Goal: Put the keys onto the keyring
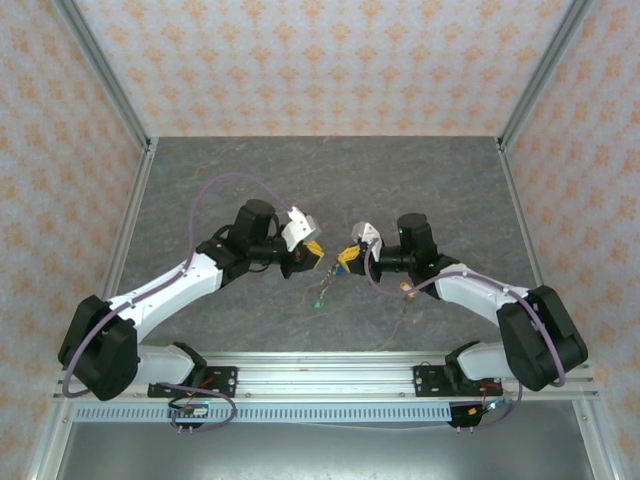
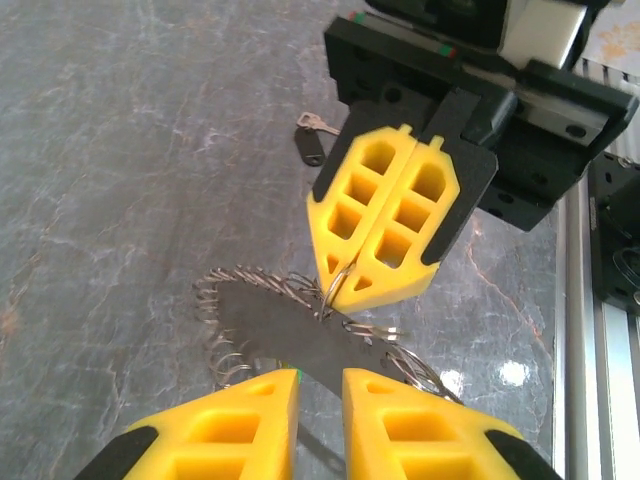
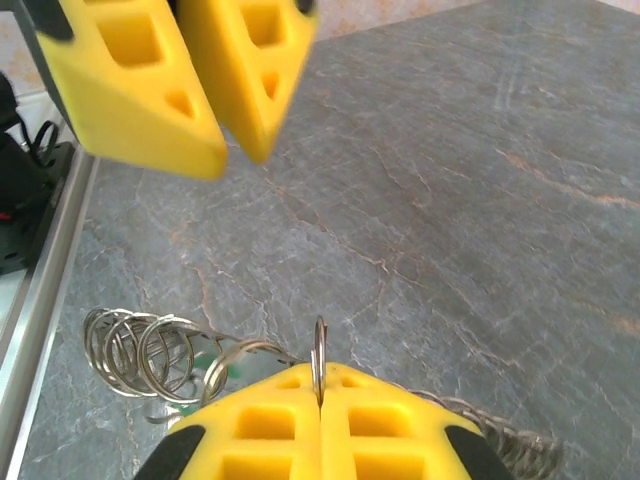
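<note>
The keyring (image 2: pixel 275 328) is a dark flat loop edged with thin wire rings, hanging just above the table between the two grippers. My right gripper (image 3: pixel 320 385) is shut on one of its small metal rings (image 3: pixel 319 350), which stands upright between the fingertips. My left gripper (image 2: pixel 320 400) faces it from close by, its yellow fingers a narrow gap apart and holding nothing. A green key head (image 3: pixel 228 368) peeks out behind the wire rings. A dark-headed key (image 2: pixel 311 147) lies on the table beyond the right gripper. From above, both grippers (image 1: pixel 312 255) (image 1: pixel 347 262) meet at mid-table.
The grey stone-patterned table (image 1: pixel 300 180) stretches bare toward the back wall. A metal rail (image 1: pixel 330 375) runs along the near edge by the arm bases. A small brass-coloured item (image 1: pixel 406 289) lies beside the right arm.
</note>
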You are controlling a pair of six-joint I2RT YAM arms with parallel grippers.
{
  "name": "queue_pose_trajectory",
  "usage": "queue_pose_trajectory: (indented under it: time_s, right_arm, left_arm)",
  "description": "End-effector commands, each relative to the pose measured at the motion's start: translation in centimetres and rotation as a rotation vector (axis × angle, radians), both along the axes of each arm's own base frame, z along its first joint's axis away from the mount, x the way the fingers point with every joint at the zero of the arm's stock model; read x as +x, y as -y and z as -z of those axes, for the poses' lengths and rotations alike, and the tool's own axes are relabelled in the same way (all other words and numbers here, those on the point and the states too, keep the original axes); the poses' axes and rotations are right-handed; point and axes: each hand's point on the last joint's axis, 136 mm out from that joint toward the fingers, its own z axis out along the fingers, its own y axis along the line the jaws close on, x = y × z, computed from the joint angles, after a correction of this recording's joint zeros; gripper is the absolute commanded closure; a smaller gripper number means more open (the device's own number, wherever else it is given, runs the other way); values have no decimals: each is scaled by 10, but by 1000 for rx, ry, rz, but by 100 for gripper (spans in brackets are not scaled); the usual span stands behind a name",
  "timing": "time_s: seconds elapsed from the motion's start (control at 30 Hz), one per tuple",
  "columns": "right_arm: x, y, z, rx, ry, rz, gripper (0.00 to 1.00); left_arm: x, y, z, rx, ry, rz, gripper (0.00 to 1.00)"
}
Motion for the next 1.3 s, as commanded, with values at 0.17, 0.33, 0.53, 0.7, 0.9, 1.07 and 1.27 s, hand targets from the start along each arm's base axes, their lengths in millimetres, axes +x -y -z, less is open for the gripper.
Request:
queue_pose_trajectory:
  time_s: [0.17,0.33,0.53,0.7,0.9,1.07,1.27]
  right_arm:
    - [-7,-14,-34,52,70,-179,100]
    - [-8,-15,-24,26,39,-201,100]
    - [-3,-11,-18,-13,65,-161,100]
    - [-4,-10,-16,-25,99,-173,100]
    - [-8,-13,-2,-141,216,-169,100]
    - [-14,-16,-7,-90,207,-188,100]
    - [-18,-17,-13,-1,160,-204,100]
  left_arm:
    - [-1,21,4,-3,17,90,82]
    - [8,24,-1,-38,56,48,81]
    - [12,10,9,27,93,-11,84]
    - [16,0,3,21,130,-88,84]
    - [25,-6,-5,0,160,-161,83]
    - [15,6,-2,-13,126,-61,82]
    - [3,18,5,-2,62,57,81]
